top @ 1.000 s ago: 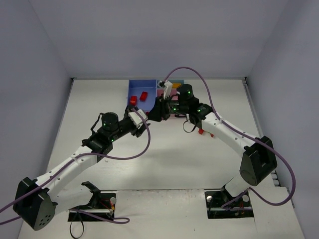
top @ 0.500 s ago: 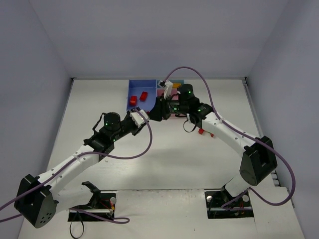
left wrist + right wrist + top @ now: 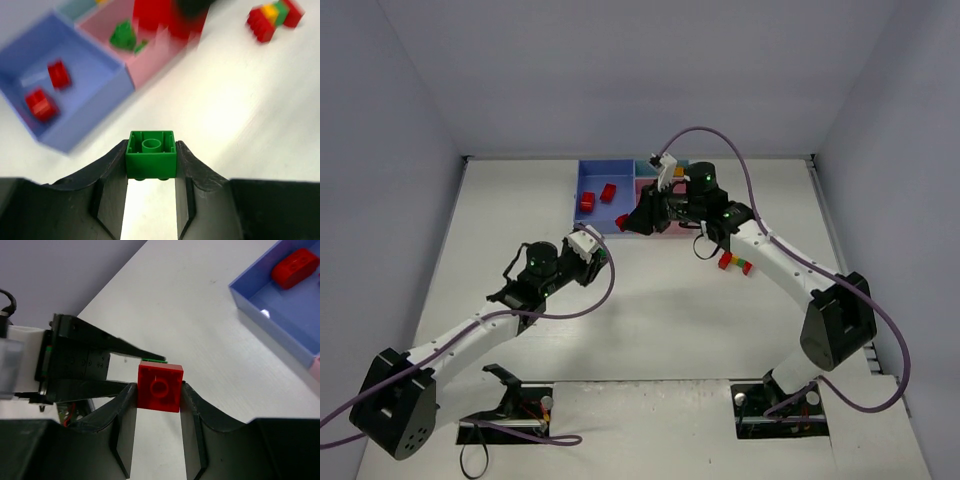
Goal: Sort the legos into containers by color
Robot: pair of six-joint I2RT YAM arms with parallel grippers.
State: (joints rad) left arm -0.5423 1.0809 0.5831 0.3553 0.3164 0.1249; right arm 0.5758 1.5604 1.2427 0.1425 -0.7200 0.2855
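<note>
Mixed brick stack [image 3: 274, 19] near pink tray [image 3: 102, 22]

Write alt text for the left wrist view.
The left tool is shut on a green brick over the white table. Beyond it, a blue tray holds two red bricks, a pink tray holds a green piece, and a red-yellow-green stack lies on the table.

2 bricks [image 3: 587, 201] lie in the leftmost tray [image 3: 595, 172], with a brick stack [image 3: 734, 263] nearer, on its right.
</note>
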